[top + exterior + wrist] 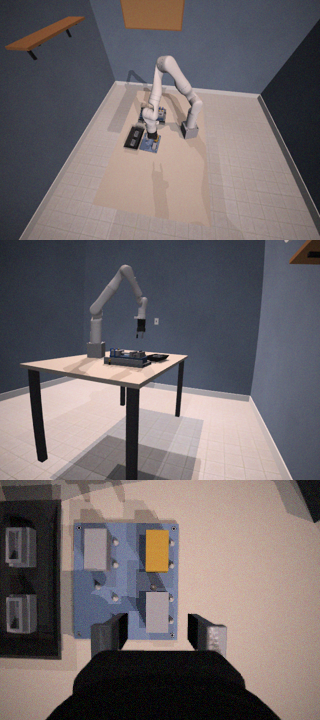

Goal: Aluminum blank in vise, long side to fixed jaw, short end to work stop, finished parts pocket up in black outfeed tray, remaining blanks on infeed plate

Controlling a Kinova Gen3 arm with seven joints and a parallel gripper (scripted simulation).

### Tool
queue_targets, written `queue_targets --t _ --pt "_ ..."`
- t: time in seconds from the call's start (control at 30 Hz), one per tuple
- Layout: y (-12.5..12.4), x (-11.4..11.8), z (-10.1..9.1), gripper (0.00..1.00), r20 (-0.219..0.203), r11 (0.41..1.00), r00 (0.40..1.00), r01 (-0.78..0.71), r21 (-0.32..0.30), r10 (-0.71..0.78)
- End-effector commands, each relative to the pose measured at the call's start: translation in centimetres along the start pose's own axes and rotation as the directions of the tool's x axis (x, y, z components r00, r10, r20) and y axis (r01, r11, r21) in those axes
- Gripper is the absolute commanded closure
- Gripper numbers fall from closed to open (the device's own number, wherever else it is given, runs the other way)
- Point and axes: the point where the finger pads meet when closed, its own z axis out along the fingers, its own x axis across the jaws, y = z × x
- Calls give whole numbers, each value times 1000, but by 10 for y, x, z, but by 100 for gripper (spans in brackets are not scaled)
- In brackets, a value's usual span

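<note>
My gripper (157,626) is open and empty, high above the blue infeed plate (126,580); it also shows in the exterior view (139,336). On the plate lie two gray aluminum blanks, one at the far left (95,548) and one near my fingers, and a yellow brass blank (157,550), all flat between the pins. Two finished parts with pockets up (20,546) (21,613) lie in the black outfeed tray (29,577). The vise stands behind the plate, partly hidden by my arm; what lies between its jaws I cannot tell.
The arm's base block (189,130) stands on the table to the right of the vise. The table's edge runs close behind the tray (158,357) in the side view.
</note>
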Motion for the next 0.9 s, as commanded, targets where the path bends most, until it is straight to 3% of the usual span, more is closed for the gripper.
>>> queue_targets --t 0.0,0.43,0.87 --pt "0 0 -1 0 1 1000 1000 0 -1 0" --pt "1 0 8 0 3 1000 1000 0 -1 0" --pt "1 0 49 0 3 1000 1000 0 -1 0"
